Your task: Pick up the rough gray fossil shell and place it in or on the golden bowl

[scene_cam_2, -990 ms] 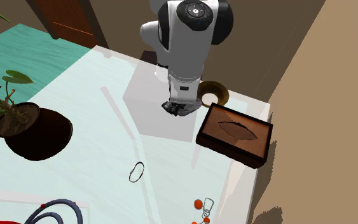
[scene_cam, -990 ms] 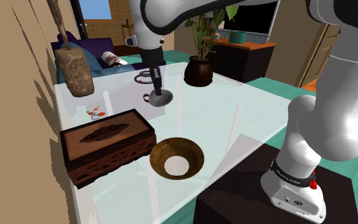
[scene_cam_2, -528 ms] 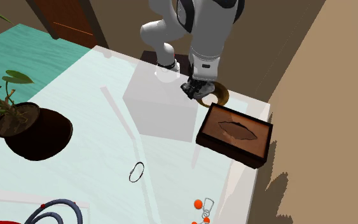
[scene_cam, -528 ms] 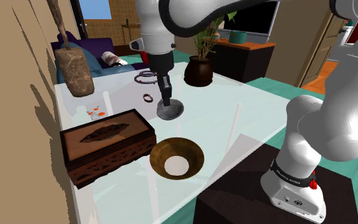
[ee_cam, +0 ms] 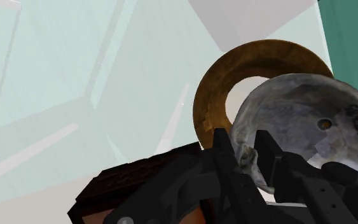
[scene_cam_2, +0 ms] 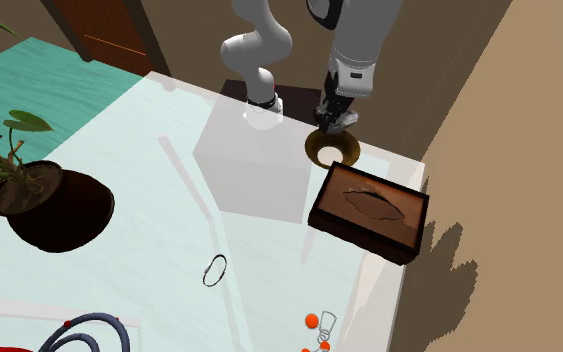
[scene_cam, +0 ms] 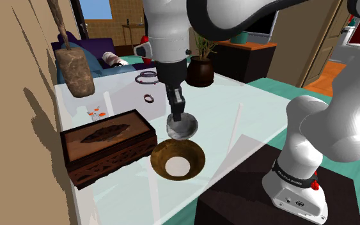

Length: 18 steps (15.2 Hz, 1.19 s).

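Observation:
A rough grey fossil shell (scene_cam: 182, 126) hangs in the air, clasped at its edge by my black gripper (scene_cam: 178, 119), which is shut on it. It hovers just above the far rim of the golden-brown bowl (scene_cam: 178, 160), which stands on the glass table near the front edge. The wrist view has the shell (ee_cam: 298, 121) close up between the fingers (ee_cam: 224, 150), covering part of the bowl's ring (ee_cam: 217, 95). Seen from the second exterior view, the gripper (scene_cam_2: 334, 119) is directly over the bowl (scene_cam_2: 335, 151).
A carved wooden box (scene_cam: 107, 146) lies beside the bowl. Farther back on the glass table (scene_cam: 249, 108) are a dark plant pot (scene_cam: 199, 71), a small ring (scene_cam: 148, 98), a coiled cable (scene_cam: 147, 77) and small orange bits (scene_cam: 95, 114). A brown wall (scene_cam: 12, 128) borders the shoulder view's left.
The arm has carried the shell from the table's middle toward the front edge, to a spot just over the bowl. The shell stays clasped throughout.

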Available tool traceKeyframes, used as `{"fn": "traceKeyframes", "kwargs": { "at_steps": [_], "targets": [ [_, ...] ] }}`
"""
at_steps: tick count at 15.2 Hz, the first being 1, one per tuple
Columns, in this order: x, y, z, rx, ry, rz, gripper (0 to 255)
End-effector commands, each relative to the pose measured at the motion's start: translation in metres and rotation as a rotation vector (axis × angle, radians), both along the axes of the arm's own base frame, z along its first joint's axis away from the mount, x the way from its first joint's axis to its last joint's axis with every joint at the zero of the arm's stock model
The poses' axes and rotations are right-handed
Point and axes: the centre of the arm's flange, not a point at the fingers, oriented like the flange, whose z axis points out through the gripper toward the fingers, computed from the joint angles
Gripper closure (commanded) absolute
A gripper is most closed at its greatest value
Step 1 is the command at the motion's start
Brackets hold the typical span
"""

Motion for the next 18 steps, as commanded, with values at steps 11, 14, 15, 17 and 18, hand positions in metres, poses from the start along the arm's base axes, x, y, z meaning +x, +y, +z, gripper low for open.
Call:
{"fn": "traceKeyframes", "kwargs": {
  "at_steps": [11, 14, 15, 17, 18],
  "targets": [
    [-0.004, 0.002, -0.062, 0.000, 0.000, -0.001, 255],
    [-0.004, 0.002, -0.078, 0.000, 0.000, -0.001, 255],
    [-0.004, 0.002, -0.083, 0.000, 0.000, -0.001, 255],
    [-0.004, 0.002, -0.087, 0.000, 0.000, -0.001, 255],
    [-0.004, 0.002, -0.087, 0.000, 0.000, -0.001, 255]
  ]
}}
